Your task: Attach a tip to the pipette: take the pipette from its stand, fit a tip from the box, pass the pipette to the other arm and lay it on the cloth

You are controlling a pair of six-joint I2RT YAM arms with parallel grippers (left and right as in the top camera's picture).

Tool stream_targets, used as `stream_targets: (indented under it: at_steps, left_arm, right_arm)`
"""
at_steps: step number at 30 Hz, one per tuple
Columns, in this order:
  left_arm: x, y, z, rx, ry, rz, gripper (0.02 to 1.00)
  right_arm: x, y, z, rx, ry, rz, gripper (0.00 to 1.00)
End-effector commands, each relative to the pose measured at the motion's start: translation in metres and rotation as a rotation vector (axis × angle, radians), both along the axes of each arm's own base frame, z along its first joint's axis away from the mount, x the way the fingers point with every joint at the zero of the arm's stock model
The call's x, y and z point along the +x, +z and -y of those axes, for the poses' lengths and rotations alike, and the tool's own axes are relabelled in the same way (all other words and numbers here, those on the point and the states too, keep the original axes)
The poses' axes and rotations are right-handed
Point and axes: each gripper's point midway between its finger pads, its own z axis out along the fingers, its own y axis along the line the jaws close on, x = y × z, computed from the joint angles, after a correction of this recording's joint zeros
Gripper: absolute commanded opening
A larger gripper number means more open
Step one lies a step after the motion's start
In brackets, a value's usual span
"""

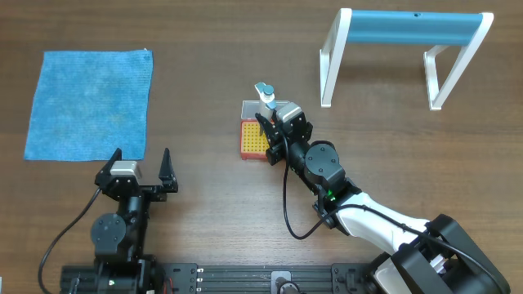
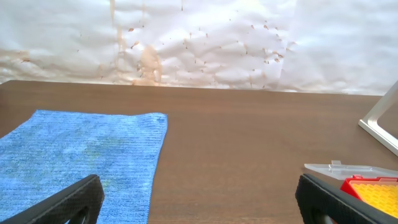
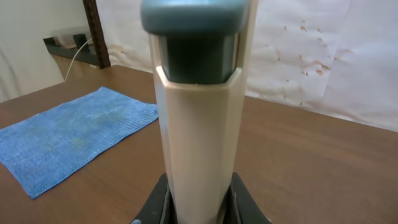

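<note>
Holding the pipette [image 3: 199, 124] upright in my clamped right gripper [image 3: 199, 202] by the tip box [image 1: 254, 140], I risk seating a tip crooked if it tilts; my left gripper [image 1: 142, 159] rests open near the cloth [image 1: 90, 104].

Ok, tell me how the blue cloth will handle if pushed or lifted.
The cloth lies thin and flat, so probably floppy: lifted by an edge, it should drape. Pushed across the smooth table, it would likely bunch rather than slide.

Overhead looks down; wrist cameras (low, level) share the cloth [image 2: 81, 149] [image 3: 74, 134].
</note>
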Motion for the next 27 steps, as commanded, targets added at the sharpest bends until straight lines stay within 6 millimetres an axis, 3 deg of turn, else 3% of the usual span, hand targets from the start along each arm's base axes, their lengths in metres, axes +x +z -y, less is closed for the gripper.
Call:
stream_targets:
  at_steps: [1,27]
  left_arm:
    - [-0.001,0.000,0.002,-0.008,-0.009,0.001,0.996]
    - [-0.001,0.000,0.002,-0.008,-0.009,0.001,0.996]
  right_arm:
    - [-0.003,0.004,0.000,0.013,0.008,0.011,0.077]
    - [0.000,-0.007,-0.001,0.004,-0.003,-0.012,0.077]
